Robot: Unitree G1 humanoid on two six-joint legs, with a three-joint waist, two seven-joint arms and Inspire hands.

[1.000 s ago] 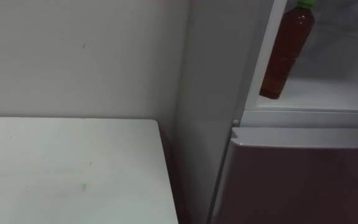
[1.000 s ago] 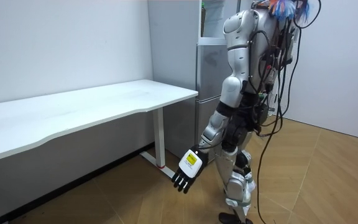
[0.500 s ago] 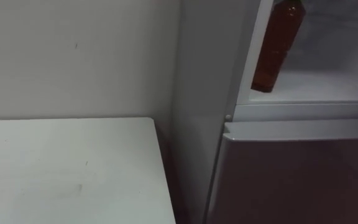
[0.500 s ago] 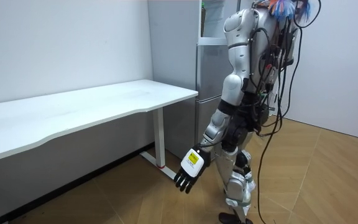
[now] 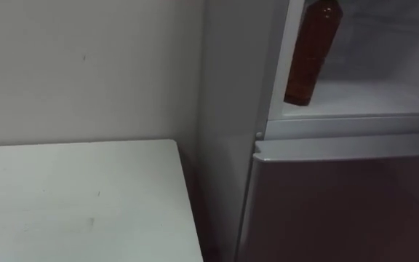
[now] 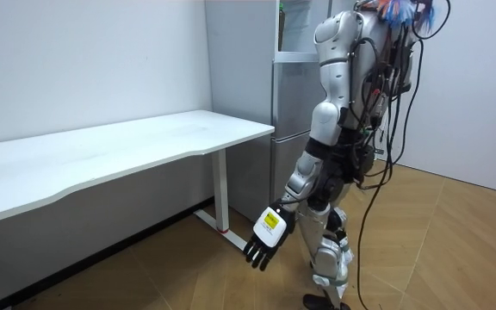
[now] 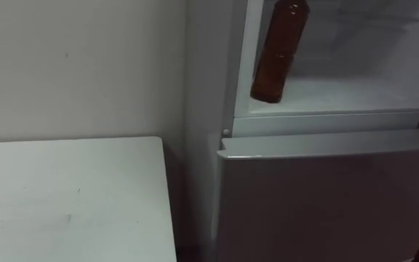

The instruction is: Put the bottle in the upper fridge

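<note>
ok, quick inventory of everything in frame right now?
bottle: one, brown, tilted at the left front of the open upper fridge compartment, its top past the picture's edge
fridge: one, grey, upper compartment open, lower door shut, right of the table
table: one, white, against the wall
wall: pale, behind the table
floor: wood
left hand: one, black, fingers relaxed, hanging low by the robot's leg

white table [image 6: 145, 142] | grey wall [image 6: 84, 60] behind | wooden floor [image 6: 455, 250]
</note>
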